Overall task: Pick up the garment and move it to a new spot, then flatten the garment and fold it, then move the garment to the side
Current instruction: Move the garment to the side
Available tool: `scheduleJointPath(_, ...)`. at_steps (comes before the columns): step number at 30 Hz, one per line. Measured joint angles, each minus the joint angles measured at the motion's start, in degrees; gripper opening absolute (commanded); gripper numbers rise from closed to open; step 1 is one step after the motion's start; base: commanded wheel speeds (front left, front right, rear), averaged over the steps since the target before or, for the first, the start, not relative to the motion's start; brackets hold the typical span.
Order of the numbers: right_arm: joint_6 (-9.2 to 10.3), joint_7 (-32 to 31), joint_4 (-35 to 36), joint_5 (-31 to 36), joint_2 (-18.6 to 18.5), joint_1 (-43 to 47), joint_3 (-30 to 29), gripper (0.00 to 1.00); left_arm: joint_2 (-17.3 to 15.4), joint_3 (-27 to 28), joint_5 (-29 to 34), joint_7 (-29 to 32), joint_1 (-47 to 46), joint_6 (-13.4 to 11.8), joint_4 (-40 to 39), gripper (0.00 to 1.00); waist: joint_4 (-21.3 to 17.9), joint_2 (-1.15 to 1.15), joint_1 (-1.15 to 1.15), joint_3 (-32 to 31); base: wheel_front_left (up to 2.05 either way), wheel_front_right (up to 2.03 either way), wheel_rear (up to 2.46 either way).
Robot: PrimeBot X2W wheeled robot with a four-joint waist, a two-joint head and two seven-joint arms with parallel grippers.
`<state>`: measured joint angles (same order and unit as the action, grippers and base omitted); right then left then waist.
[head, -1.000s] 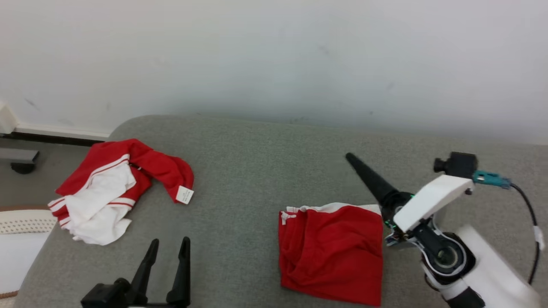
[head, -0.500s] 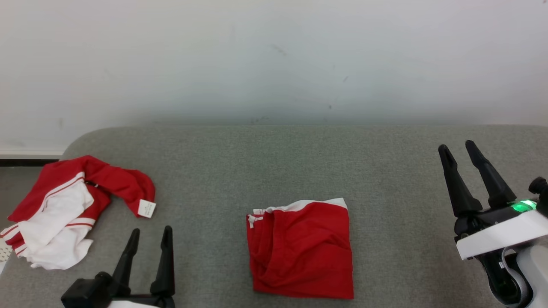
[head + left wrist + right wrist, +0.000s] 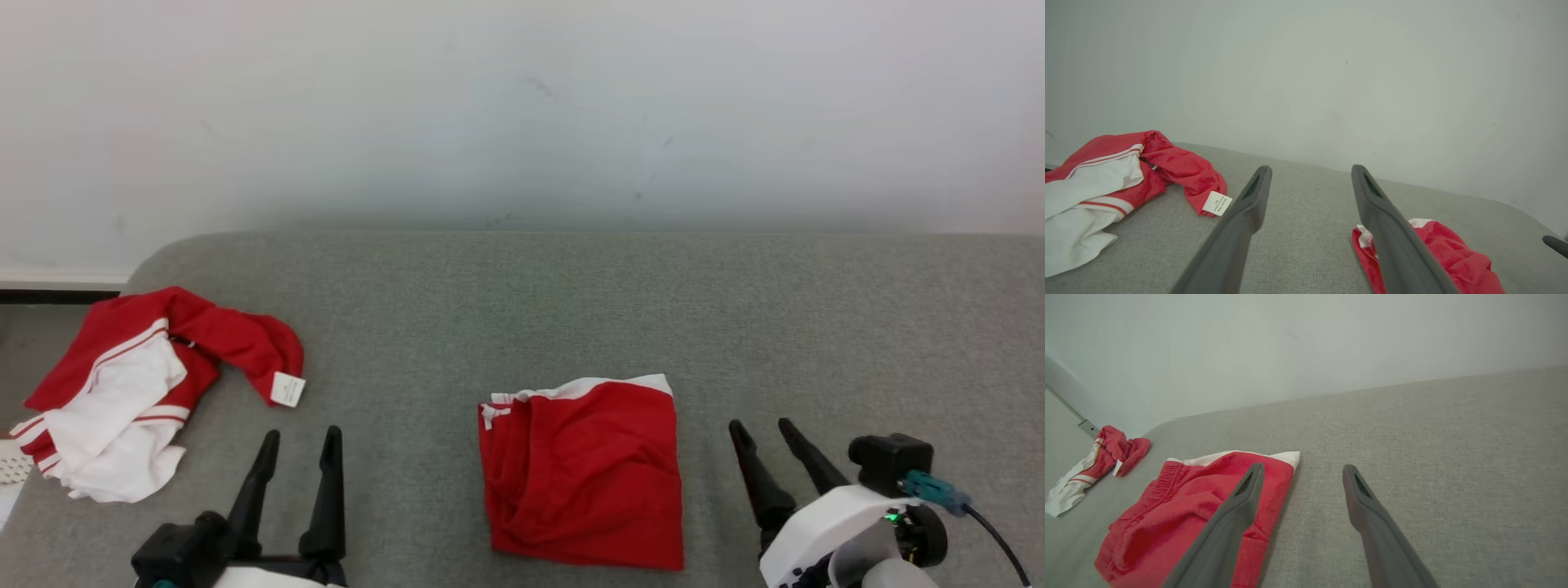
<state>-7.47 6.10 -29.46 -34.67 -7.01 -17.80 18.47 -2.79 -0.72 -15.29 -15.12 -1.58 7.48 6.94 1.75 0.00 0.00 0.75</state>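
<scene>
Everything before me is brightly and evenly lit by a soft, diffuse light whose source I cannot place. In my head view the wall (image 3: 522, 106) reads cool and bluish at its centre, pinkish toward the corners. A dim, soft shadow band lies along the far edge of the grey padded surface (image 3: 522, 294). The folded red garment (image 3: 584, 469) casts only a thin shadow at its edges. In the wrist views my fingers (image 3: 1241, 228) blur toward the bottom, and that far edge runs tilted and gently curved. A small green lamp (image 3: 894, 516) glows behind my right claw (image 3: 759, 426).
</scene>
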Motion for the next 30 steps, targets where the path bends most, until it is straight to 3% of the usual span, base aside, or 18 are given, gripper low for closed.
scheduleJointPath(6,-0.01,-5.8,-9.8,-3.4,3.4,-4.4,1.1,1.00,0.0,-0.6,-0.2,0.0,-0.3,0.0,0.5,1.00,2.9,0.00,0.00,0.1,0.00,0.00,0.00)
scheduleJointPath(11,0.00,-12.8,-17.9,-8.0,3.9,-7.3,0.5,1.00,0.0,-0.4,-0.2,0.0,-0.3,0.0,0.8,1.00,5.2,0.00,0.00,0.2,0.00,0.00,0.00)
scheduleJointPath(16,0.00,-18.4,-19.3,-17.5,4.2,-9.0,4.4,1.00,0.0,-0.6,-0.2,0.0,-0.3,0.0,1.0,1.00,6.9,0.00,0.00,0.5,0.00,0.00,0.00)
scheduleJointPath(21,-0.09,-20.1,-22.3,-22.4,4.0,-11.2,8.4,1.00,0.0,-0.7,-0.3,0.0,-0.3,0.0,1.1,1.00,7.5,0.00,0.00,0.9,0.00,0.00,0.00)
scheduleJointPath(24,-0.09,-18.5,-23.8,-24.4,4.1,-12.6,10.3,0.05,0.0,-0.7,-0.3,0.0,-0.5,0.0,1.1,1.00,7.8,0.00,0.00,1.1,0.00,0.00,0.00)
scheduleJointPath(25,-0.09,-17.7,-24.2,-24.8,4.1,-12.9,10.8,0.00,0.0,-0.7,-0.3,0.0,-0.6,0.0,1.2,1.00,7.8,0.00,0.00,1.1,0.00,0.00,0.00)
scheduleJointPath(30,-0.09,-14.0,-26.1,-26.1,4.2,-14.8,13.5,0.00,0.0,-0.2,-0.3,0.0,-0.6,0.0,1.2,1.00,7.5,0.00,0.00,1.0,0.00,0.00,0.00)
